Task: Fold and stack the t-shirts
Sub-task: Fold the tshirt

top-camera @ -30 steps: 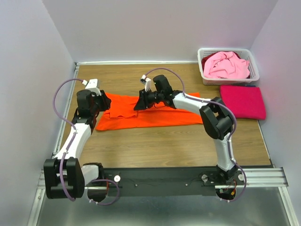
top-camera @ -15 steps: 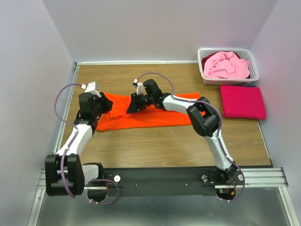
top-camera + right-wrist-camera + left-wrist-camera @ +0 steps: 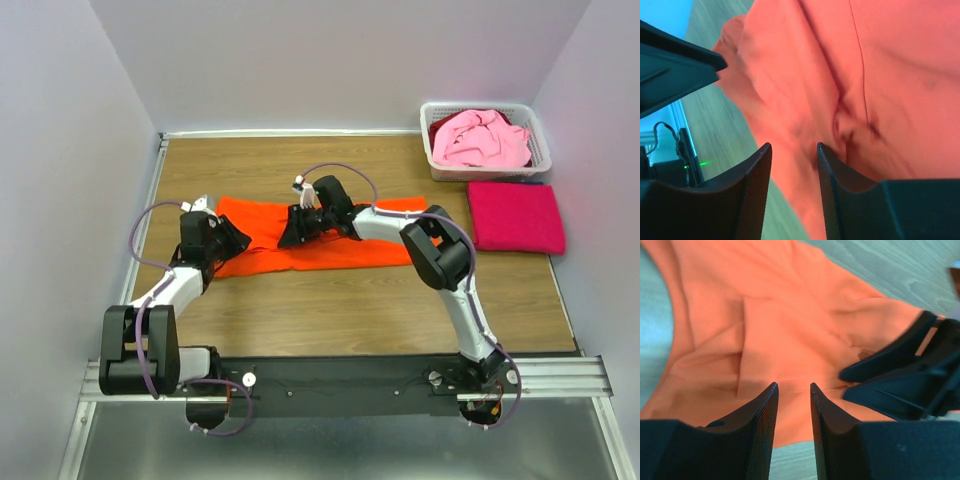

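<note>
My left pincer (image 3: 793, 386) and right pincer (image 3: 793, 146) both stand partly open, gripping nothing, low over the orange t-shirt (image 3: 335, 255) lying on the table (image 3: 300, 310), left at its left end, right near its middle.

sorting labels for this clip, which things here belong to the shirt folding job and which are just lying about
Part of the job:
- orange t-shirt, spread on the table
- magenta t-shirt, folded at the right
- pink t-shirt, bunched in the basket

Just lying about:
- the white basket, which only holds the pink t-shirt
</note>
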